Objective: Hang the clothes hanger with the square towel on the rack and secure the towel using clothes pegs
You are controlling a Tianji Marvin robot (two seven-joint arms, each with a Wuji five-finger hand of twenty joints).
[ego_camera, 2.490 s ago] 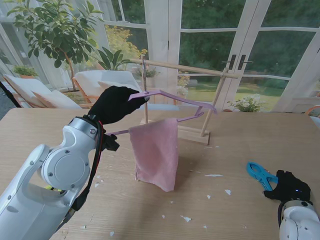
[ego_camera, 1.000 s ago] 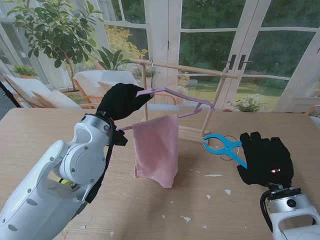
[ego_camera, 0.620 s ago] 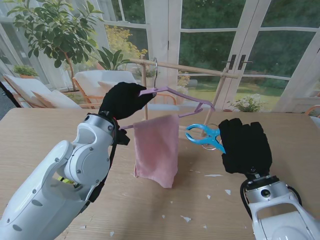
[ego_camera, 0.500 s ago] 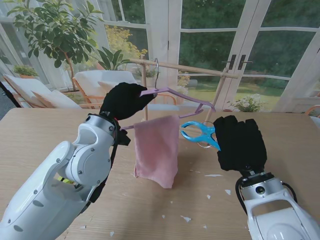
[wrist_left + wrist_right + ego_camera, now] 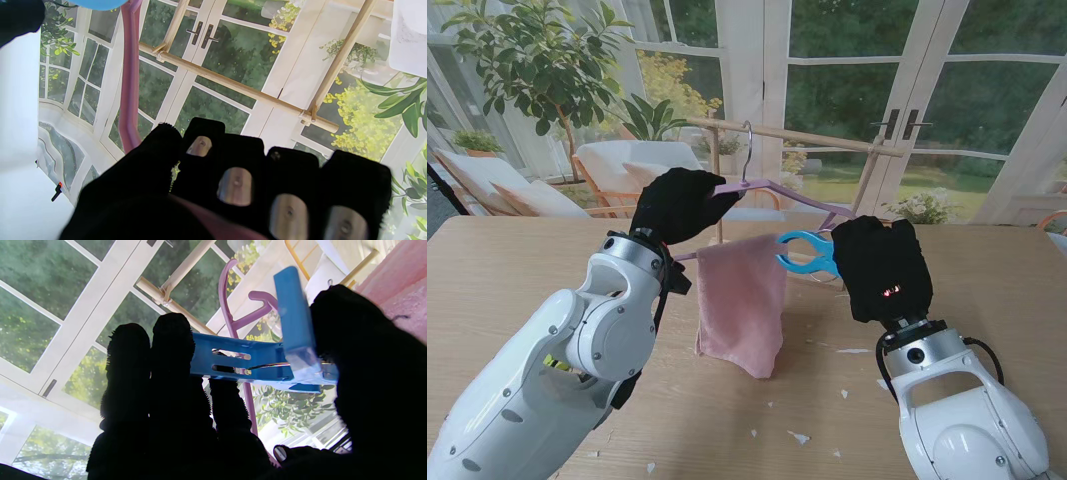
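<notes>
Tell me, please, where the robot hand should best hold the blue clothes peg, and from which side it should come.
By the two handle arms at the rear, squeezed between thumb and fingers, coming from the robot's right. The blue clothes peg points its open jaws left toward the pink towel, so the handles face the right robot hand, which already grips it there.

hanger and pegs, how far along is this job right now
Not done yet: the towel is draped on the purple hanger, whose hook sits at the rack bar; whether it bears weight is unclear. In hand: the left hand grips the hanger, and the right hand holds an opened blue peg beside the towel's top edge. Left: clamping pegs and releasing.
</notes>
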